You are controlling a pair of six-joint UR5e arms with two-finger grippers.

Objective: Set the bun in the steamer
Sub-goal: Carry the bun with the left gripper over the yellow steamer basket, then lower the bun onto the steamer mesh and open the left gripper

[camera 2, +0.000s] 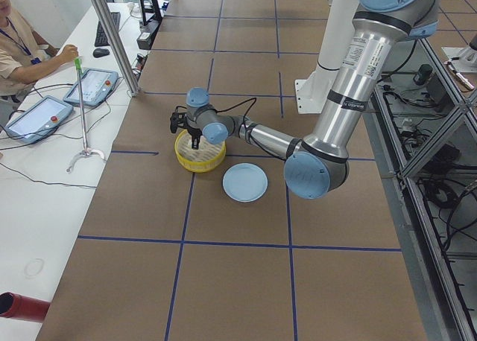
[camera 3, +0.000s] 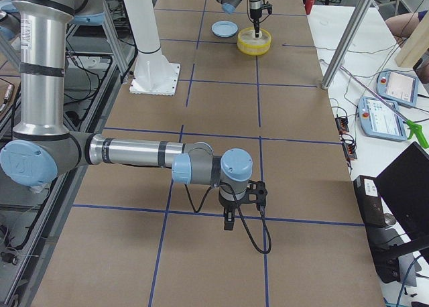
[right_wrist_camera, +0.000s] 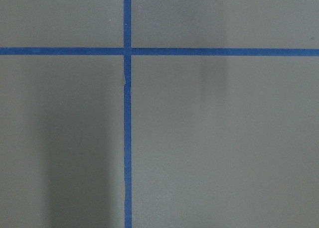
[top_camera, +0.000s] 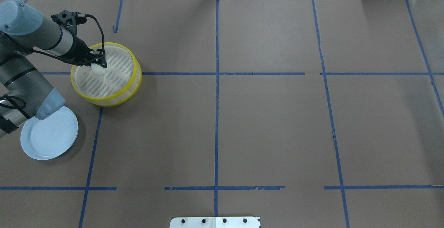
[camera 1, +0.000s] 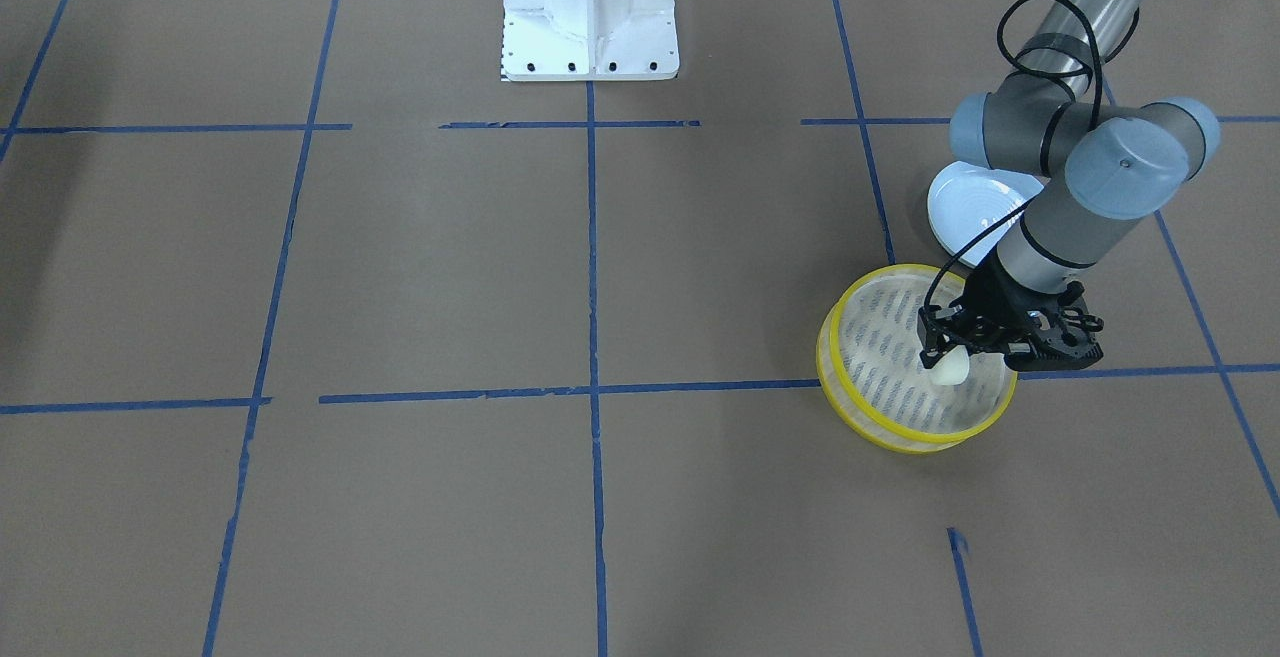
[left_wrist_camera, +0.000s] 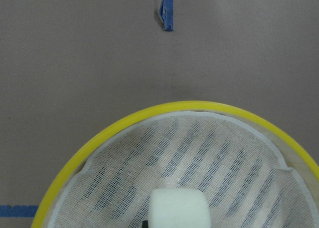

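Brown-papered table (top_camera: 277,124) gridded with blue tape (top_camera: 216,134), spread around white pedestal (camera 1: 590,12); white desk (camera 2: 37,207) opposite pedestal.

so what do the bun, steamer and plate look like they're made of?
bun: smooth matte cream-white lump, looks like foam or dough; can't tell which.
steamer: glossy yellow rims, translucent sides, likely plastic; fine mesh liner over floor.
plate: pale blue, smooth with slight sheen, plastic or glazed ceramic.

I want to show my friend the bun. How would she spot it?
Find the big round steamer with bright yellow rims, next to the light-blue plate. Over its slatted floor, the jaws of the left gripper pinch the bun. It is the only small, cream-white, pillowy lump there.
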